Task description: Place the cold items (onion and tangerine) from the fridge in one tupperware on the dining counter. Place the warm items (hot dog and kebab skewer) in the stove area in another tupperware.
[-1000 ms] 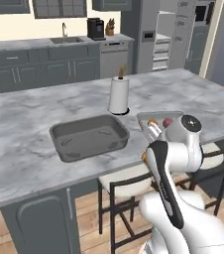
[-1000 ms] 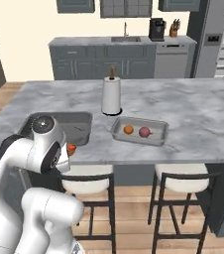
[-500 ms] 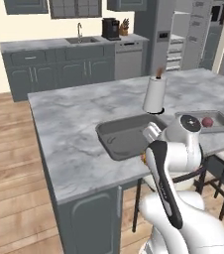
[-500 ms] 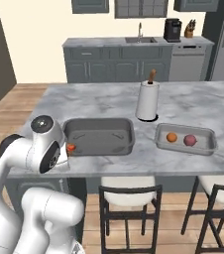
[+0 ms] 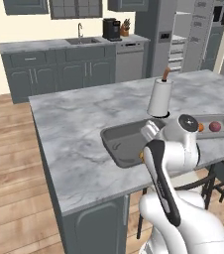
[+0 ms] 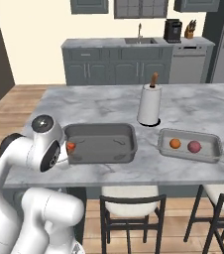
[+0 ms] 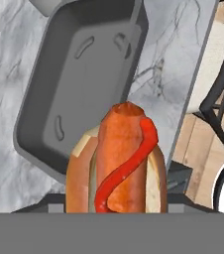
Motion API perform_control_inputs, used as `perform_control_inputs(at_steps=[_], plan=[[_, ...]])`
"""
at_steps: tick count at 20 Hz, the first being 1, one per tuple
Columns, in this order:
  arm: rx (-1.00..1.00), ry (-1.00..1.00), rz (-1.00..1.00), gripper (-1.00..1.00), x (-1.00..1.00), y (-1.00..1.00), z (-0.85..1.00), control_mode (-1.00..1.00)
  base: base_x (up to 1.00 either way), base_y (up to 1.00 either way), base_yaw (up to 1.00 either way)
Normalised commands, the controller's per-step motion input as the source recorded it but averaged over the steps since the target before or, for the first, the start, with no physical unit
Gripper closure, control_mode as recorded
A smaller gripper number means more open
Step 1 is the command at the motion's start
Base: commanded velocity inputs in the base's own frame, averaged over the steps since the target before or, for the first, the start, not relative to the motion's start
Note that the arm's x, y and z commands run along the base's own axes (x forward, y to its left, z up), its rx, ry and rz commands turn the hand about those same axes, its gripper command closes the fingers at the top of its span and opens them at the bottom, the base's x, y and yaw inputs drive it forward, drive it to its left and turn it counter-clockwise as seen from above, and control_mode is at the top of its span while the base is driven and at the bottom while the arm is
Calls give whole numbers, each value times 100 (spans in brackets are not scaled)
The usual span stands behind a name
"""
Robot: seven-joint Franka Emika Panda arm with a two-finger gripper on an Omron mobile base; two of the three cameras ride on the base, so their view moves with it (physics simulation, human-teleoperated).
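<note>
My gripper (image 7: 115,207) is shut on the hot dog (image 7: 115,163), a sausage in a bun with a red sauce line. It hangs at the counter's near edge, just short of the empty grey tupperware (image 7: 79,74). From the right base view the hot dog (image 6: 71,147) sits by the left end of that tupperware (image 6: 100,144). A second tupperware (image 6: 210,154) to the right holds the tangerine (image 6: 175,144) and the reddish onion (image 6: 194,146). The left base view shows the empty tupperware (image 5: 126,144), tangerine (image 5: 200,127) and onion (image 5: 214,126). The kebab skewer is out of view.
A paper towel roll (image 6: 149,105) stands upright on the marble dining counter (image 6: 94,106) behind the two containers. Dark stools (image 6: 134,208) stand under the counter's near edge. A back counter with a sink (image 6: 139,42) runs along the far wall.
Both base views have shifted, so the base has driven along the counter; the empty tupperware now lies ahead of the hand. The hot dog stays in the grip.
</note>
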Motion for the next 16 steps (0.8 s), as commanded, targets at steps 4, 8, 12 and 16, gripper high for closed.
perform_control_inputs(at_steps=[4, 8, 12, 16], plan=[[0, 12, -2, 100, 99, 9, 53, -100, 0, 0, 0], [0, 36, -14, 100, 100, -31, 60, -100, 0, 0, 0], [-2, 44, -3, 100, 81, -82, -7, -100, 0, 0, 0], [-3, 30, 0, 100, 76, -84, -47, -100, 0, 0, 0]])
